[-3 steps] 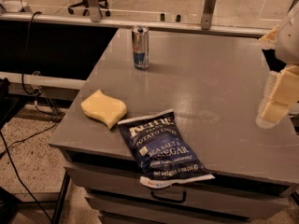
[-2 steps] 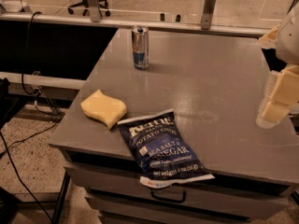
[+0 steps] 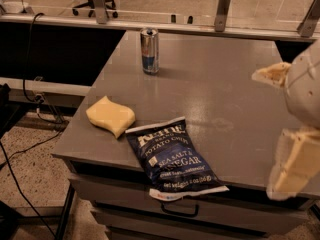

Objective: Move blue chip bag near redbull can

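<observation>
**Gripper [image 3: 270, 131] shifted nearer at right; objects unmoved**

Jaws are spread, with nothing held, above the bench's [image 3: 225, 84] right edge. The blue chip bag [image 3: 172, 156] is laid flat at the front edge, its long axis running far-left to near-right and its white bottom edge overhanging. The redbull can [image 3: 149, 50] stands upright at the back, well apart. A yellow sponge [image 3: 111, 115] lies just beside the bag's top corner.

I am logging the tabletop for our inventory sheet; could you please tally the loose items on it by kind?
Chip bags: 1, the blue chip bag at the near edge.
Drink cans: 1, the redbull can at the far side.
Sponges: 1, the yellow sponge.
Total: 3.
The gripper is at the right edge of the view, apart from all three.
</observation>
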Robot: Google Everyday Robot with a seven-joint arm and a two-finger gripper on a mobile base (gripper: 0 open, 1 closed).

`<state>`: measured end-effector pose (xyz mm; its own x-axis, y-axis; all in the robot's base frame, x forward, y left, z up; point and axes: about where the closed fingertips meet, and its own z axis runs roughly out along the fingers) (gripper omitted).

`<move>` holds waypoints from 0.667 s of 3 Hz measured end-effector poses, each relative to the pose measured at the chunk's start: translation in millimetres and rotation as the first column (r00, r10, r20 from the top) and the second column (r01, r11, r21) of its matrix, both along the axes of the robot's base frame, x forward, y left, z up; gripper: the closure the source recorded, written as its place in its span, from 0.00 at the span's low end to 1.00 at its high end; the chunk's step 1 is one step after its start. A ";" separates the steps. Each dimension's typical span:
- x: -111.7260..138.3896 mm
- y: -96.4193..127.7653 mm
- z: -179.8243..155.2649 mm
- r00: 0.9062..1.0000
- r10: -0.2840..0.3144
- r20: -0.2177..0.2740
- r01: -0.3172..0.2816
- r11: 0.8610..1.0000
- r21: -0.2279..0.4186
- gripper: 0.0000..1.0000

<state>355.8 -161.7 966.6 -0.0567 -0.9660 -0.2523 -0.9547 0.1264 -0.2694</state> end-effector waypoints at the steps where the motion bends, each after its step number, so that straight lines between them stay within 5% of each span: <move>1: -20.6 12.2 -7.9 0.999 0.038 -0.011 -0.038 0.999 0.003 0.00; 2: -22.2 15.8 1.1 0.999 0.044 0.010 -0.044 0.999 0.003 0.00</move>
